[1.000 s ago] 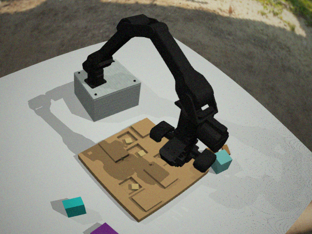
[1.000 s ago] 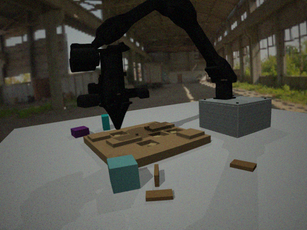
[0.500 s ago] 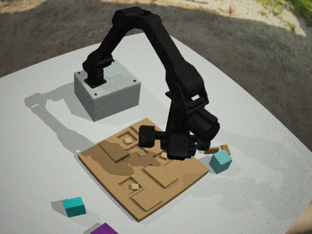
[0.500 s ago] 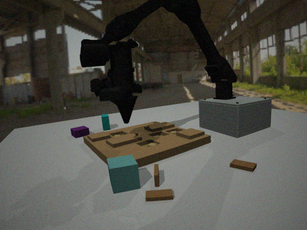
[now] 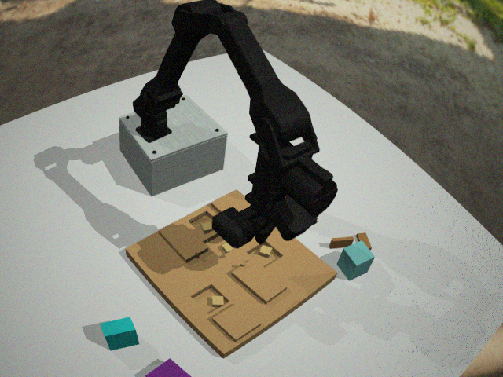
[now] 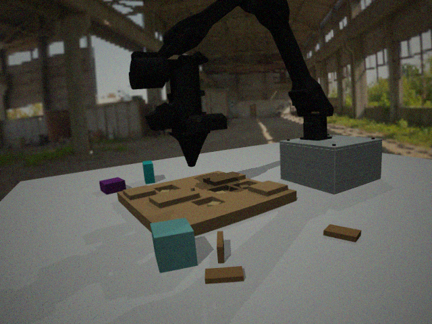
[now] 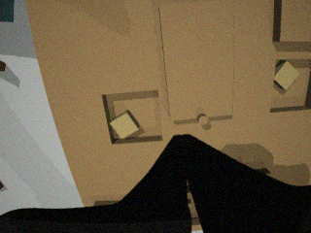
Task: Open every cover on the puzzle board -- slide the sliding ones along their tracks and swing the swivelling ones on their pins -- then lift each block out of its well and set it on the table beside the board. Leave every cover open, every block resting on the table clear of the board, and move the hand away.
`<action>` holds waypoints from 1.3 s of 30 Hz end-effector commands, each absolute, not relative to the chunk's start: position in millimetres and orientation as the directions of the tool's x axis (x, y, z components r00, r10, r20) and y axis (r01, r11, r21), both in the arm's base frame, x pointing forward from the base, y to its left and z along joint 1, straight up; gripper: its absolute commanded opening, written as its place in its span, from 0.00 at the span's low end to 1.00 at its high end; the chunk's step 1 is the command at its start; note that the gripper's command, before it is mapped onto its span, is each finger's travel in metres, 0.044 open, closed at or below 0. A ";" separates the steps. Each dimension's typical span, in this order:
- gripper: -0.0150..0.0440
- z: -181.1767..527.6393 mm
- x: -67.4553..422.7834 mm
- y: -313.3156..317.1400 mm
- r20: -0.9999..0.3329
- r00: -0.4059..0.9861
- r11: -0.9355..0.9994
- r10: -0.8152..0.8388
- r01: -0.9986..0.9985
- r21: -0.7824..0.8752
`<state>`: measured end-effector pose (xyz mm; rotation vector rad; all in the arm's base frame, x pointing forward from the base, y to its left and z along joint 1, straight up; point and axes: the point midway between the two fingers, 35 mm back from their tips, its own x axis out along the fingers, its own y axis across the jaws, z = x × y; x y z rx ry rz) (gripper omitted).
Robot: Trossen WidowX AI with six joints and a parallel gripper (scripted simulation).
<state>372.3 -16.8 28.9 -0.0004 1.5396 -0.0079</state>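
Note:
The tan puzzle board (image 5: 313, 265) (image 6: 244, 211) (image 7: 73, 97) has several wells standing uncovered beside their raised covers. A pale yellow block (image 5: 265, 250) (image 6: 213, 204) (image 7: 124, 124) sits in the well beside the middle cover (image 5: 262, 282) (image 6: 174, 198) (image 7: 196, 58). Another block (image 5: 218, 300) (image 7: 286, 76) sits in the well beside the front cover (image 5: 236, 322) (image 6: 139, 192). Two more blocks, one (image 5: 207, 226) in a far well and one (image 5: 226, 247) in a central well, lie near the shaded cover (image 5: 185, 242) (image 6: 225, 178). My gripper (image 5: 260, 239) (image 6: 191, 165) (image 7: 181, 142) is shut and empty above the board.
A light teal cube (image 5: 355, 260) (image 6: 174, 245) stands off the board's right corner, near small brown pieces (image 5: 341, 242) (image 6: 224, 275). A darker teal block (image 5: 120, 333) (image 6: 148, 171) and a purple block (image 5: 168, 369) (image 6: 112, 185) lie on the opposite side. The grey base box (image 5: 186, 162) (image 6: 310, 163) stands behind.

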 end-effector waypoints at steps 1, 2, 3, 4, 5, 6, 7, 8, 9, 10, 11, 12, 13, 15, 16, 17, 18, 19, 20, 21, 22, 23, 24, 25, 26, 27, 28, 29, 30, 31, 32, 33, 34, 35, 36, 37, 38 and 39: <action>0.25 28.0 328.5 -21.1 -1.000 0.022 0.681 -0.007 -0.732 -0.021; 0.25 28.0 326.4 -21.3 -1.000 0.022 0.645 -0.007 -0.764 -0.021; 0.25 27.9 324.3 -21.5 -1.000 0.022 0.608 -0.007 -0.794 -0.021; 0.25 27.8 322.2 -21.7 -1.000 0.022 0.569 -0.007 -0.822 -0.022; 0.25 27.7 320.1 -21.9 -1.000 0.021 0.529 -0.007 -0.848 -0.022; 0.25 27.4 316.0 -22.3 -1.000 0.021 0.488 -0.007 -0.872 -0.022; 0.25 27.3 313.9 -22.5 -1.000 0.021 0.446 -0.007 -0.895 -0.022; 0.25 27.2 311.8 -22.7 -1.000 0.021 0.403 -0.007 -0.915 -0.022; 0.25 27.0 309.7 -22.8 -1.000 0.021 0.358 -0.007 -0.933 -0.022; 0.25 26.8 307.6 -23.0 -1.000 0.021 0.313 -0.007 -0.949 -0.022; 0.25 26.7 305.6 -23.2 -1.000 0.021 0.268 -0.007 -0.963 -0.022; 0.25 26.5 303.5 -23.3 -1.000 0.020 0.221 -0.007 -0.975 -0.022; 0.25 26.3 301.4 -23.5 -1.000 0.020 0.174 -0.007 -0.984 -0.021; 0.25 25.8 297.2 -23.8 -1.000 0.020 0.079 -0.007 -0.997 -0.021; 0.25 25.4 293.2 -24.0 -1.000 0.020 0.032 -0.007 -0.999 -0.020; 0.25 25.1 291.1 -24.2 -1.000 0.020 -0.015 -0.007 -1.000 -0.020; 0.25 24.9 289.1 -24.3 -1.000 0.020 -0.063 -0.007 -0.998 -0.019; 0.25 24.6 287.0 -24.4 -1.000 0.019 -0.111 -0.007 -0.994 -0.019; 0.25 24.3 285.0 -24.5 -1.000 0.019 -0.159 -0.007 -0.987 -0.018; 0.25 24.0 282.9 -24.6 -1.000 0.019 -0.206 -0.007 -0.978 -0.017; 0.25 23.7 280.9 -24.7 -1.000 0.019 -0.253 -0.007 -0.967 -0.017; 0.25 23.4 278.8 -24.9 -1.000 0.019 -0.299 -0.007 -0.954 -0.016; 0.25 23.1 276.7 -24.9 -1.000 0.019 -0.344 -0.007 -0.939 -0.015; 0.25 22.8 274.7 -25.0 -1.000 0.019 -0.389 -0.007 -0.921 -0.014; 0.25 22.1 270.8 -25.2 -1.000 0.018 -0.432 -0.008 -0.902 -0.013; 0.25 21.8 268.9 -25.3 -1.000 0.018 -0.474 -0.008 -0.880 -0.013; 0.25 21.5 266.9 -25.3 -1.000 0.018 -0.516 -0.008 -0.857 -0.012; 0.25 21.1 265.0 -25.4 -1.000 0.018 -0.556 -0.008 -0.831 -0.011; 0.25 20.7 263.0 -25.4 -1.000 0.018 -0.596 -0.008 -0.803 -0.010; 0.25 20.4 261.1 -25.5 -1.000 0.018 -0.634 -0.008 -0.774 -0.009; 0.25 20.0 259.1 -25.6 -1.000 0.018 -0.670 -0.008 -0.742 -0.008; 0.25 19.6 257.1 -25.6 -1.000 0.018 -0.705 -0.008 -0.709 -0.007; 0.25 19.2 255.2 -25.6 -1.000 0.018 -0.738 -0.008 -0.675 -0.006; 0.25 18.8 253.2 -25.7 -1.000 0.017 -0.770 -0.008 -0.638 -0.005; 0.25 18.1 249.8 -25.6 -1.000 0.017 -0.799 -0.008 -0.601 -0.004; 0.25 17.7 248.0 -25.6 -1.000 0.017 -0.827 -0.008 -0.562 -0.003; 0.25 17.4 246.3 -25.5 -1.000 0.017 -0.854 -0.008 -0.521 -0.002; 0.25 17.0 244.9 -25.5 -1.000 0.017 -0.878 -0.008 -0.479 -0.001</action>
